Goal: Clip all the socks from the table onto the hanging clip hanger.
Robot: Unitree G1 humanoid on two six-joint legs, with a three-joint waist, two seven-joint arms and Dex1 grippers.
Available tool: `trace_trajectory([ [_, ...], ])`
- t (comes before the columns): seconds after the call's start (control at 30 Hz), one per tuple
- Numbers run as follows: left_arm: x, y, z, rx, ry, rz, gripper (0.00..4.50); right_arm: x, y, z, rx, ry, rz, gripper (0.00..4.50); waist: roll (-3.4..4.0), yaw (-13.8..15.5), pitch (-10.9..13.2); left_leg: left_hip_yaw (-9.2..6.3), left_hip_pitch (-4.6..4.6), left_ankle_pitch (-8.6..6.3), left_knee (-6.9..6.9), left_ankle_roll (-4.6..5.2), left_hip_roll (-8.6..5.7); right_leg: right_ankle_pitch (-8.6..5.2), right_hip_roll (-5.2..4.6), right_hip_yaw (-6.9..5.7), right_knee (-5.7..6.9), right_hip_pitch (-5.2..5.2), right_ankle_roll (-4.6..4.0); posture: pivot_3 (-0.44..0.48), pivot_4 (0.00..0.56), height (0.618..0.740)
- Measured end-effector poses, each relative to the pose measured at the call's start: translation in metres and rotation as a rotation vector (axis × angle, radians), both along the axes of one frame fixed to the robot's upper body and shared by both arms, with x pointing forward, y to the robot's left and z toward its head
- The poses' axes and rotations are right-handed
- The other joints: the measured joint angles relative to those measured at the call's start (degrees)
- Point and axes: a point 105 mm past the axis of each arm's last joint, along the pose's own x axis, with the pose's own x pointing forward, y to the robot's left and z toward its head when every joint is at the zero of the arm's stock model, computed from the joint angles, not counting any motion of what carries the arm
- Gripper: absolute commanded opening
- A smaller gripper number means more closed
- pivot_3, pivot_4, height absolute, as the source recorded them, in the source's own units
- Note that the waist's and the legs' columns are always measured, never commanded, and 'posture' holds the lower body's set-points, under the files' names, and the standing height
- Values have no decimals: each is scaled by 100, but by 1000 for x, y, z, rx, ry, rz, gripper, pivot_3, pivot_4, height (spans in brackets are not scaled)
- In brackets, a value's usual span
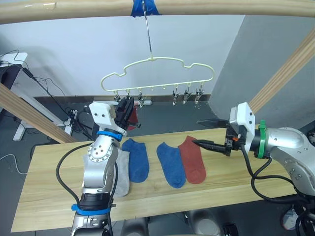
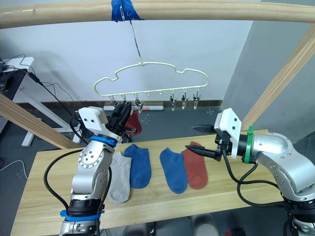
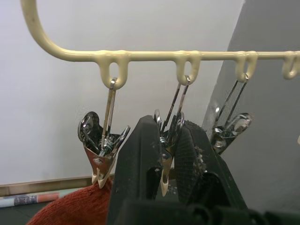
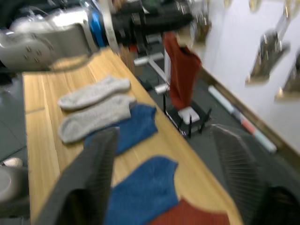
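In the head views, the clip hanger [image 1: 157, 76] hangs by its hook from the wooden pole [image 1: 197, 6], above the far edge of the worktop [image 1: 44, 196]. The left gripper [image 1: 124, 110] is raised to the left end of the row of clips, and one red sock [image 2: 134, 123] already hangs there, just beside it. On the worktop lie, from left to right, the grey socks [image 2: 119, 177], partly hidden by the left arm, two blue socks [image 1: 139, 158] [image 1: 171, 163] and a second red sock [image 1: 192, 159]. The right gripper [image 1: 209, 133] hovers with its fingers wide apart, the lower one just over the far end of the red sock on the worktop. In the left wrist view, the left gripper [image 3: 164, 159] is closed on the second clip [image 3: 165, 154] of the row, apparently pressing it open, while the first clip [image 3: 101, 157] beside it holds the cuff of the hanging red sock [image 3: 75, 206]. In the right wrist view, the open fingers [image 4: 89, 173] frame the worktop with the two grey socks [image 4: 93, 91] [image 4: 96, 117], the blue socks and the corner of the red sock [image 4: 187, 215] lying nearest. I judge that the step in hand is preparing the second clip for the next sock; the next move needs the right gripper to lower, pinch the red sock by its cuff and lift it to the clip that the left gripper holds.
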Motion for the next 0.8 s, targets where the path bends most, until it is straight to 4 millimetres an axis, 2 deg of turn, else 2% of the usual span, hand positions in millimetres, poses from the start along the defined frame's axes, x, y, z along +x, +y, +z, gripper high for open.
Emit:
trace_trajectory([
  [0.1, -1, 0, 2, 6, -6, -4, 315, 7, -1, -3, -5, -33, -64, 4500, 0, -7, 0, 0, 3, 0, 0, 0, -1, 0, 2, 0, 1, 0, 0, -256, 271, 714],
  [0.33, -2, -5, 4, -57, 21, -58, 314, 31, -5, -74, -74, 28, -345, 4500, -1, -5, 1, 3, 1, 1, -1, -1, 3, -1, -2, 5, 1, -3, 1, -249, 273, 714],
  [0.57, -6, -10, 9, -103, 63, -153, 314, 52, -4, -110, -77, 12, -516, 4500, -2, -6, 4, 0, 0, 1, -1, -2, 3, 0, 2, 2, 6, -7, 1, -236, 275, 714],
  [0.73, -10, -10, 15, -160, 111, -215, 314, 63, 8, -146, -41, 71, -647, 4500, -4, -2, 16, 0, -8, 1, -1, -2, 9, 0, -1, 4, 9, -16, 0, -213, 276, 714],
  [0.8, -11, -12, 19, -179, 126, -242, 314, 66, 12, -154, -33, 97, -679, 4500, -8, 3, 22, -1, -16, 1, 1, -3, 10, 0, -4, 4, 11, -22, 0, -211, 275, 714],
])
